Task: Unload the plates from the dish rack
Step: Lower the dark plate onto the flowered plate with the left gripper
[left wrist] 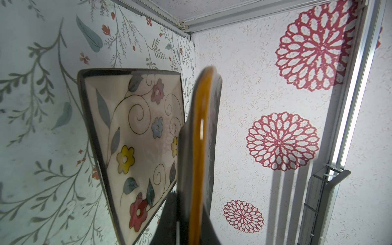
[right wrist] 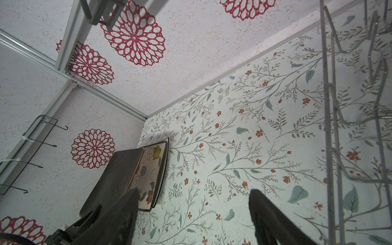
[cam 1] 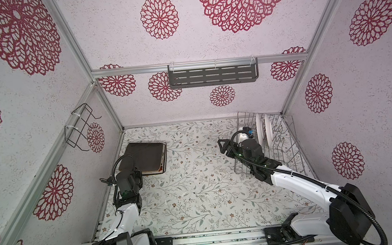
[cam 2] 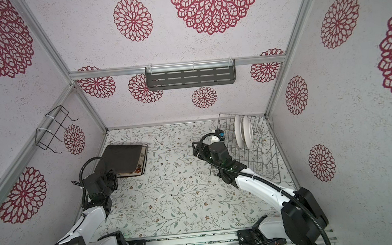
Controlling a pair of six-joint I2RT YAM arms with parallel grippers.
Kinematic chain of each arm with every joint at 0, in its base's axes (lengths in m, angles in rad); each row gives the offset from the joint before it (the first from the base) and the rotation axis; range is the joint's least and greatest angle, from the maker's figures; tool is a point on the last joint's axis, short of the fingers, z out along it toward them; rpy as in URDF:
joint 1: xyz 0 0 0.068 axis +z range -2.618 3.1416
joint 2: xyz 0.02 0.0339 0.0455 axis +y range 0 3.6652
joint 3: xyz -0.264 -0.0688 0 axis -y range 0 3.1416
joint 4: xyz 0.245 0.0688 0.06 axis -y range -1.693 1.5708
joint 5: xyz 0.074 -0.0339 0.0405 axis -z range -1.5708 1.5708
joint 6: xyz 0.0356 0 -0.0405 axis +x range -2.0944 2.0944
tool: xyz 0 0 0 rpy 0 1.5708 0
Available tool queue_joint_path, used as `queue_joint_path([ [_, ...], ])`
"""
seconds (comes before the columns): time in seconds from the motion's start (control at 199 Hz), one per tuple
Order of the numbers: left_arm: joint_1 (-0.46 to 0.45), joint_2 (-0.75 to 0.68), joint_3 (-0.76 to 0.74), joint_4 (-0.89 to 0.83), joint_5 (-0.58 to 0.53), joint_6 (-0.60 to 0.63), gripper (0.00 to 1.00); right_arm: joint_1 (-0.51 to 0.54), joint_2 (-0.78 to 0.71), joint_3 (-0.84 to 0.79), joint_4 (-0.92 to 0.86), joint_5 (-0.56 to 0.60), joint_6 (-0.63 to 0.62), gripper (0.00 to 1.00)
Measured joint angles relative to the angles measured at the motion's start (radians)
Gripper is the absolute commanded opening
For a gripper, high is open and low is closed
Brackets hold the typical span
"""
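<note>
Top views both: two round white plates (cam 1: 260, 132) upright on edge between prongs at far end of dish rack (cam 1: 287, 158), side by side, faces toward side walls, rims up. Rack hard against right side of tabletop (cam 1: 196, 195). Right pincer (cam 1: 224, 148) just beside rack's left side, by far the nearer arm. Jaws wide apart on nothing, aimed at tabletop centre — plates on opposite side of wrist, toward right wall. Judged: turn back toward rack needed first, then descent onto a rim, jaws spanning plate thickness. Well apart on left: black square plate (cam 1: 144, 156) clamped at its near edge in left pincer (left wrist: 176, 214), tilted over flowered square plate (left wrist: 135, 137) lying flat on tabletop — touching or just clear, cannot tell.
</note>
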Motion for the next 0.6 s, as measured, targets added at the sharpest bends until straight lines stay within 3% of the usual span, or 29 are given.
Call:
queue_joint_path([
  [0.603,0.049,0.05,-0.042,0.012,0.035,0.039,0.0,0.016,0.019,0.02,-0.013,-0.01,0.008,0.84],
])
